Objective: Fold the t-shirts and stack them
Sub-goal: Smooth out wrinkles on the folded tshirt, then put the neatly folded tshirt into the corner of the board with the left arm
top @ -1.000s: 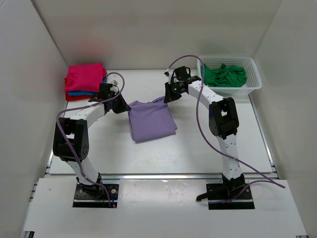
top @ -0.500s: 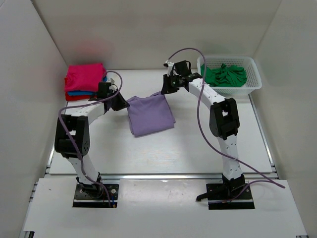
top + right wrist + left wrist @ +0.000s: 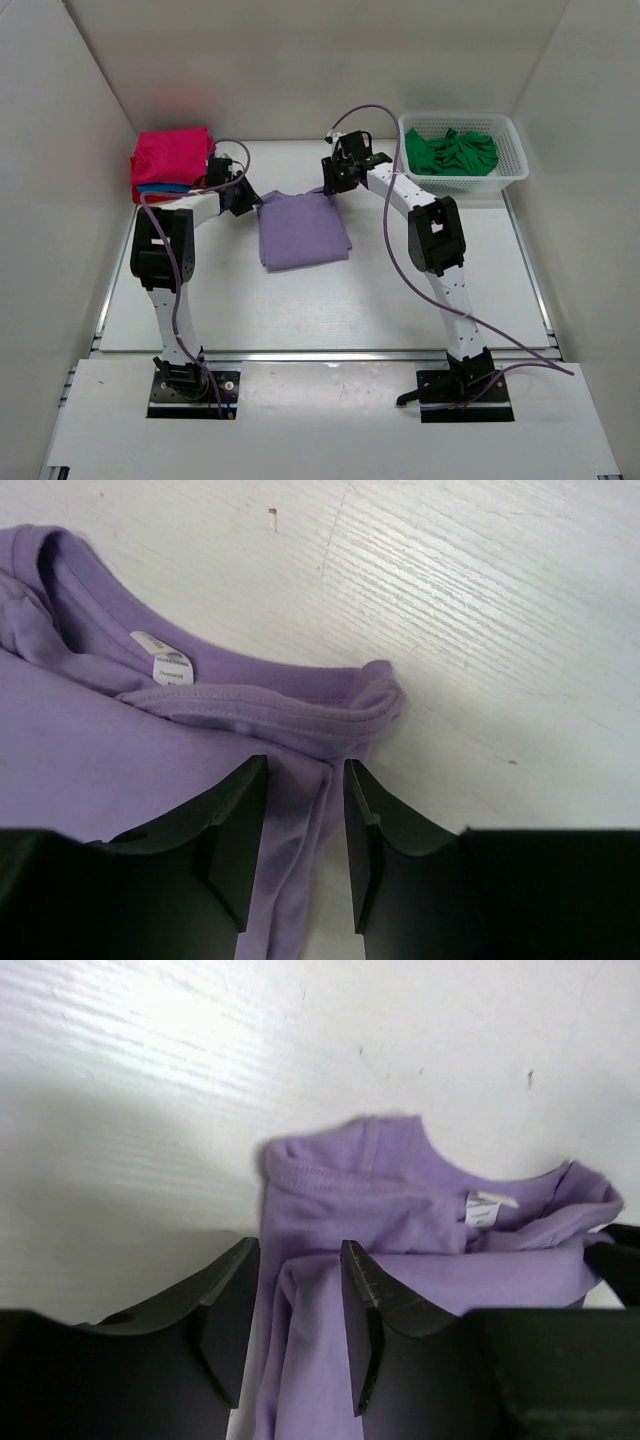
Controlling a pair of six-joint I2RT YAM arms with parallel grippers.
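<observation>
My left gripper (image 3: 300, 1265) has its fingers spread, with a raised fold of the lilac t-shirt (image 3: 303, 230) lying loose in the gap rather than squeezed. The right gripper (image 3: 305, 780) is the same: fingers parted, straddling a ridge of lilac cloth just below the collar seam. Both sit at the shirt's far edge, left at the left corner and right at the right corner. The shirt lies folded into a rough rectangle near the middle of the table (image 3: 320, 300), collar end away from the arm bases. Its small white neck label (image 3: 170, 667) faces up inside the collar. The tabletop is white with a faint streaked grain and a few dark specks in the wrist views. At the far left corner is a folded stack with the magenta pink t-shirt (image 3: 170, 155) on top, the blue t-shirt (image 3: 155, 187) under it and the red t-shirt (image 3: 150, 197) at the bottom. At the far right, the white lattice basket (image 3: 512, 172) holds the crumpled green t-shirt (image 3: 455, 152). Plain white panels wall the table at the back and both sides.
</observation>
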